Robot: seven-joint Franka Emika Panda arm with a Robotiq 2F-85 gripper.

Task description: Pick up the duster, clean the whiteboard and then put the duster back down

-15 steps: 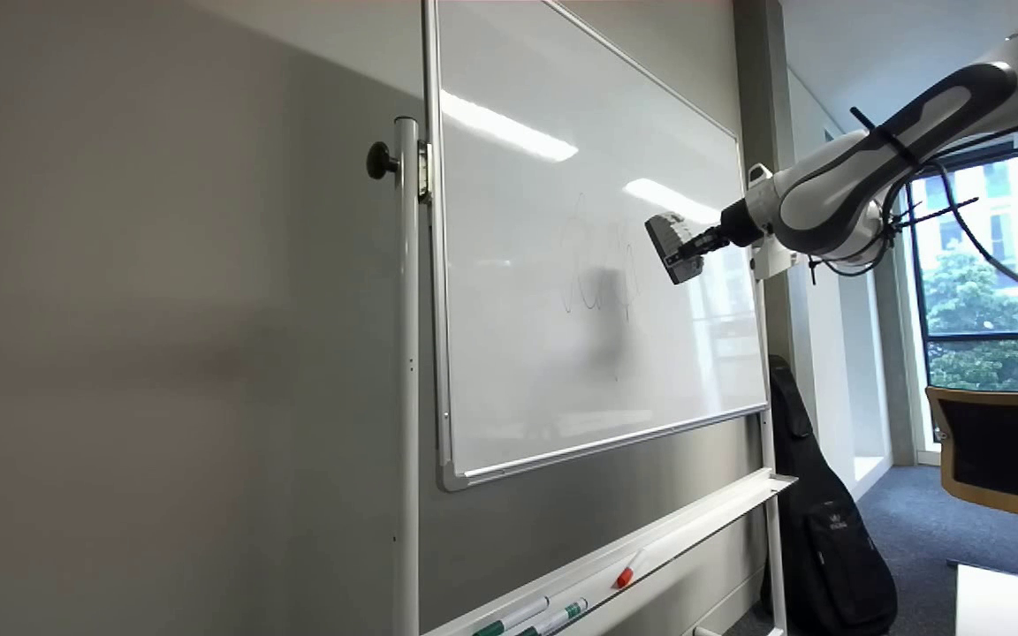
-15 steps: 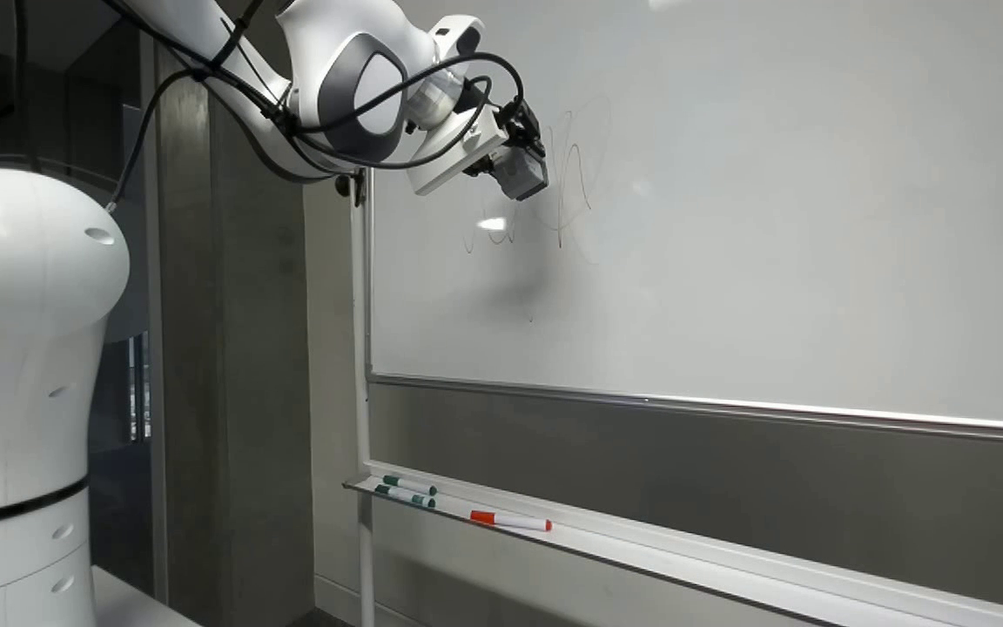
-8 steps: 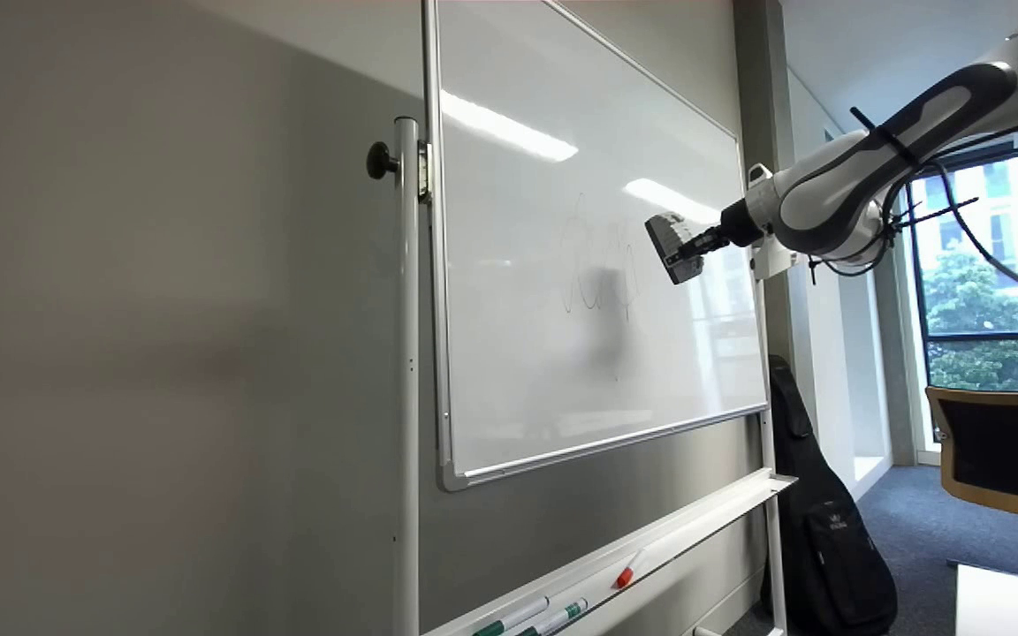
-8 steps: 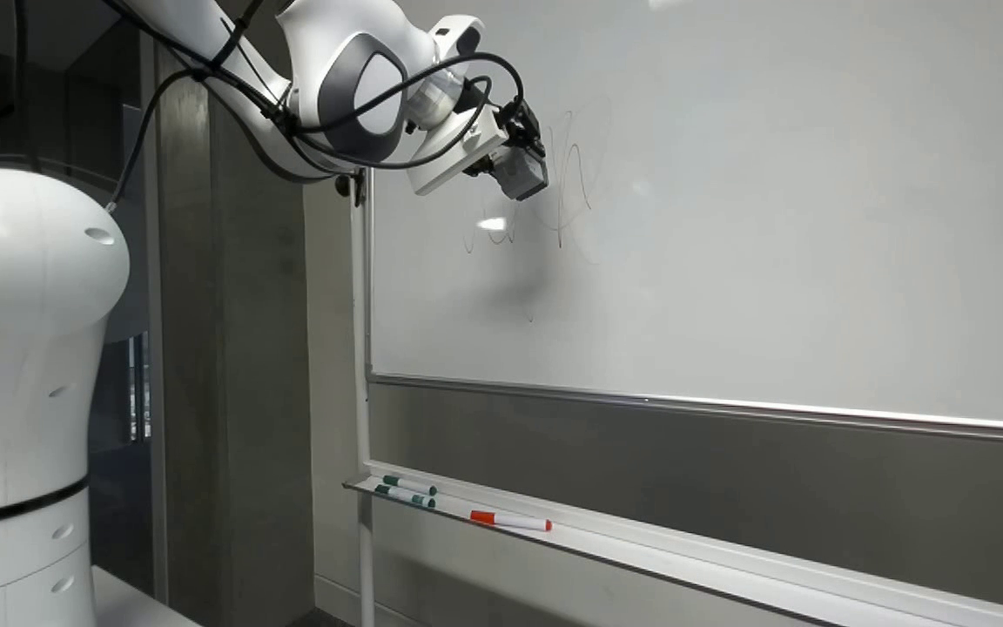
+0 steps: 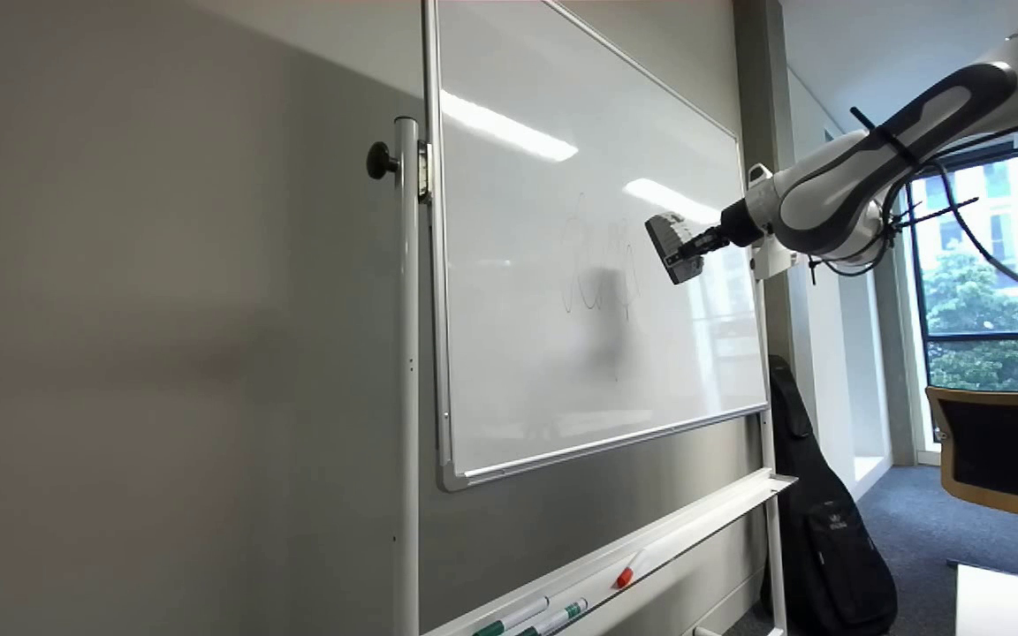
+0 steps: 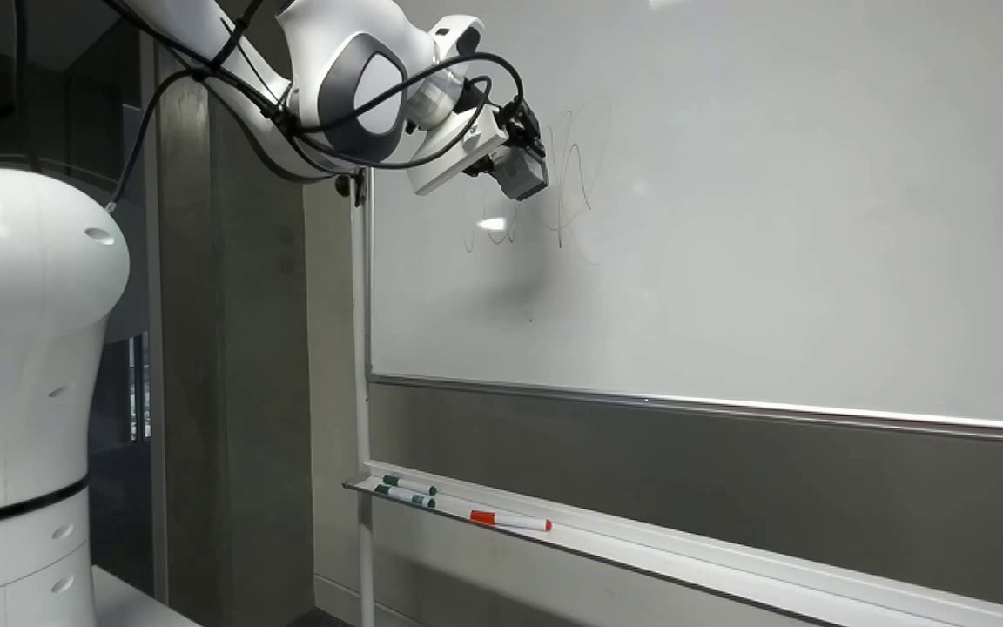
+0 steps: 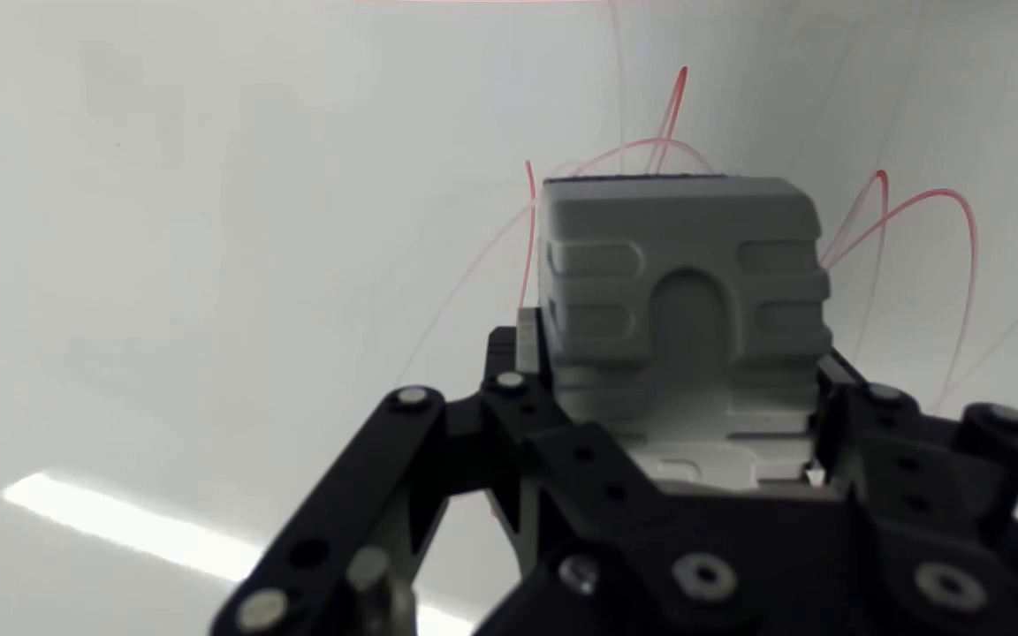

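The gripper (image 7: pixel 679 358) squeezes the grey duster (image 7: pixel 686 300) from both sides and holds it in front of the whiteboard (image 5: pixel 518 353), which has thin red squiggles (image 7: pixel 973 238).

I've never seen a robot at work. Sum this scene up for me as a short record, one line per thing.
Held: duster, gripped by the hand
Where: in front of the board, seemingly not touching it
Writing: red marks on the board, some faint
Ledge: two green markers, one red marker
Nearby, in an exterior view: black bag, chair
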